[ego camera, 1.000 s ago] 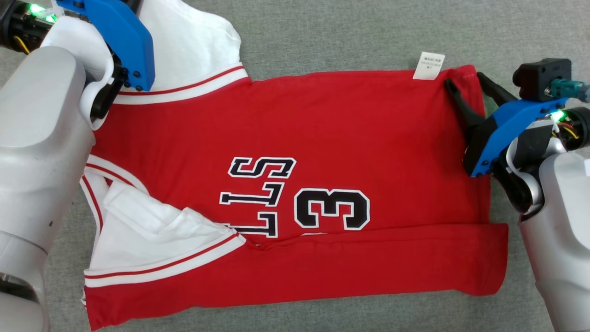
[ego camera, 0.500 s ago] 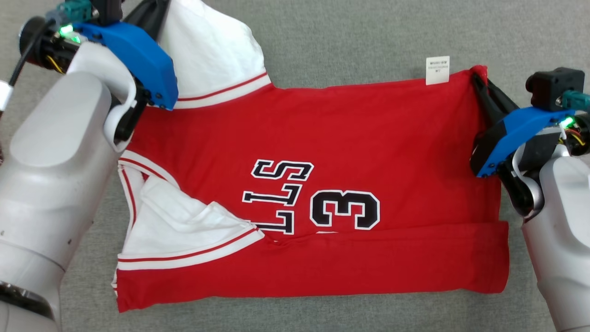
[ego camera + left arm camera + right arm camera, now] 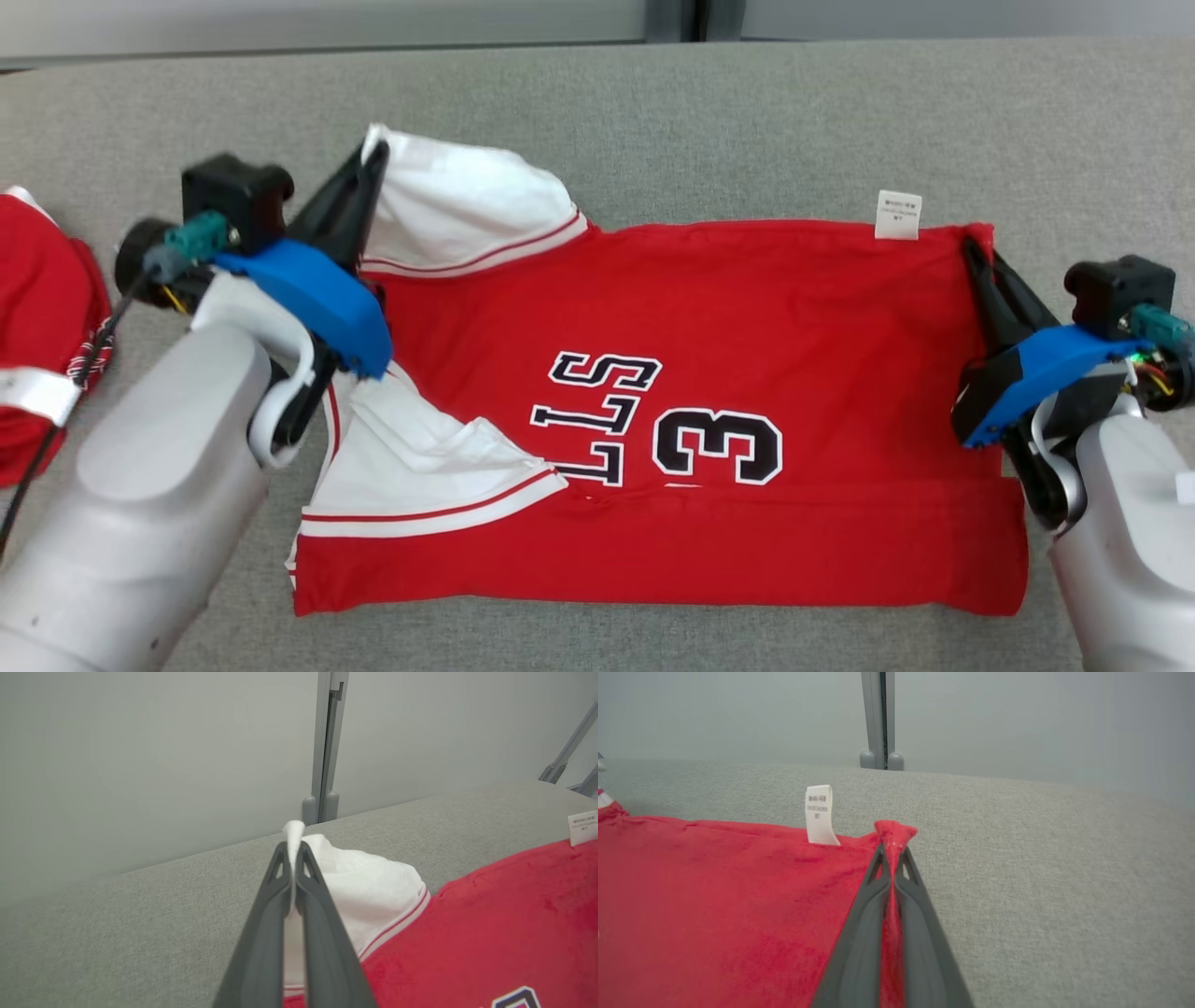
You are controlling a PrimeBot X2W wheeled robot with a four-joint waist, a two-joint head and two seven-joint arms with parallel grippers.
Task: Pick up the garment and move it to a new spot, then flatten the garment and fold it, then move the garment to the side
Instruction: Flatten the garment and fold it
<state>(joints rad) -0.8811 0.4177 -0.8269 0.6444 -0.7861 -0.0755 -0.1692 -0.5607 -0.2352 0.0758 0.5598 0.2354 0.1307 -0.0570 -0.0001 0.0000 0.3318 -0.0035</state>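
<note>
The garment (image 3: pixel 709 317) is a red jersey with white sleeves, black lettering and a 3, lying sideways on the grey surface with its near edge folded over. My left gripper (image 3: pixel 373 159) is shut on the far white sleeve's tip (image 3: pixel 293 833), which sticks up between the fingers in the left wrist view. My right gripper (image 3: pixel 973 247) is shut on the jersey's far right red corner (image 3: pixel 895 835); the pinched cloth bunches above the fingertips in the right wrist view. A white care label (image 3: pixel 898 215) (image 3: pixel 818 814) stands up just left of that corner.
Another red garment (image 3: pixel 42 327) lies at the left edge of the head view. The grey padded surface (image 3: pixel 747 121) runs back to a pale wall with a grey vertical post (image 3: pixel 324 746) (image 3: pixel 879 718). Bare cloth surface lies beyond the jersey.
My right gripper closed on the jersey's far right corner. The head camera tilted up, so the wall and the other red garment came into view. The left gripper stayed shut on the sleeve.
</note>
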